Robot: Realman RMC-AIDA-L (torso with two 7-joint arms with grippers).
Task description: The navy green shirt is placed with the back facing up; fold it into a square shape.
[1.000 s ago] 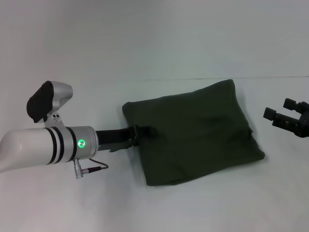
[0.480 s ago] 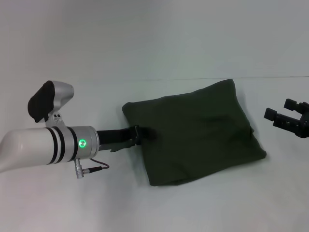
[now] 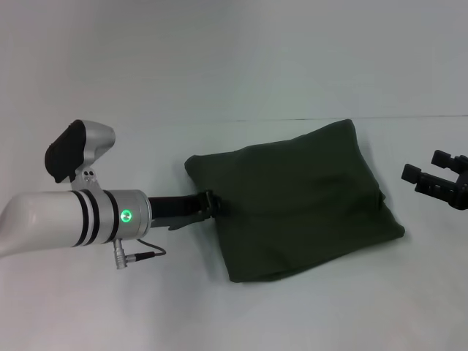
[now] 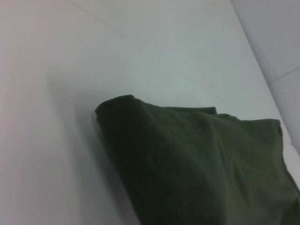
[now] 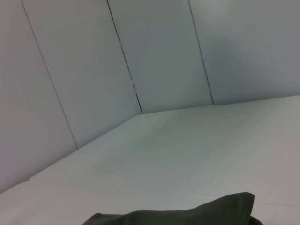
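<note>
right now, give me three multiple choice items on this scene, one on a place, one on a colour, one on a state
1. Where is the left gripper?
A. at the shirt's left edge
B. above the shirt's centre
C. far off the table

2. What colour is the shirt?
A. cream
B. dark olive green
C. red

3. What state is the shirt in?
A. spread flat with sleeves out
B. hanging in the air
C. folded into a rough square on the table

Answers:
1 A, the head view shows its tip meeting the left edge of the cloth.
2 B, the cloth is dark olive green in all three views.
3 C, no sleeves show and the outline has four sides. The right gripper stands open, clear of the shirt's right side.
</note>
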